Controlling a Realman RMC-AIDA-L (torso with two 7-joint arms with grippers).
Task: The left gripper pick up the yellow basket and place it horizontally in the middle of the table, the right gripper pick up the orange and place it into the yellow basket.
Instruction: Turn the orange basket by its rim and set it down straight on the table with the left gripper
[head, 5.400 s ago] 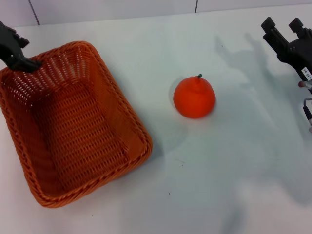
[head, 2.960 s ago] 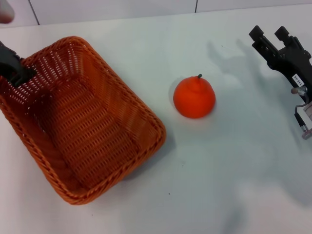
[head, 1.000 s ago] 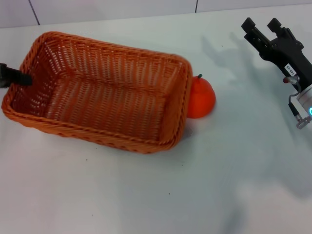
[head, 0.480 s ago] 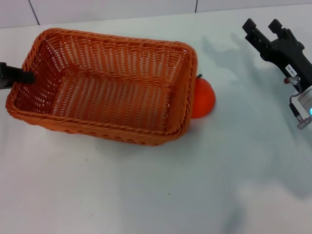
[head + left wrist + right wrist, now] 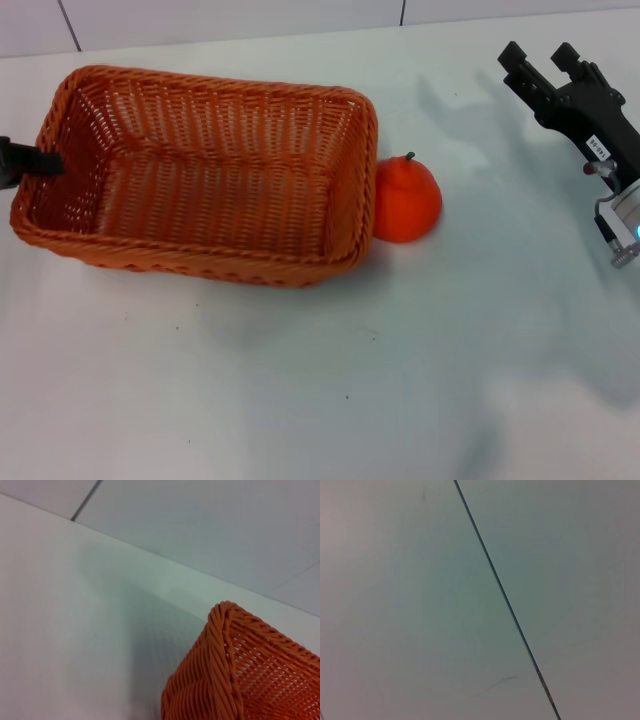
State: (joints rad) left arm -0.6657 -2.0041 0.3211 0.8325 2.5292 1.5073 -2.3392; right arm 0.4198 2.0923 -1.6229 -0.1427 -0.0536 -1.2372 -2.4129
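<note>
The yellow basket (image 5: 200, 175) lies lengthwise across the left half of the white table (image 5: 400, 380), open side up and empty. My left gripper (image 5: 30, 162) shows only as a black fingertip at the far left, shut on the basket's left rim. The left wrist view shows one braided corner of the basket (image 5: 225, 680). The orange (image 5: 408, 200) sits on the table right against the basket's right end. My right gripper (image 5: 537, 52) is open and empty, held above the table's far right, well apart from the orange.
A wall of pale panels with dark seams (image 5: 403, 12) runs along the table's back edge; the right wrist view shows only such a seam (image 5: 500, 595). Bare table lies in front of the basket and orange.
The basket has swung from slanted to lengthwise across the table, covered part of the orange, then shifted left so more of the orange shows. The right gripper has moved in slightly.
</note>
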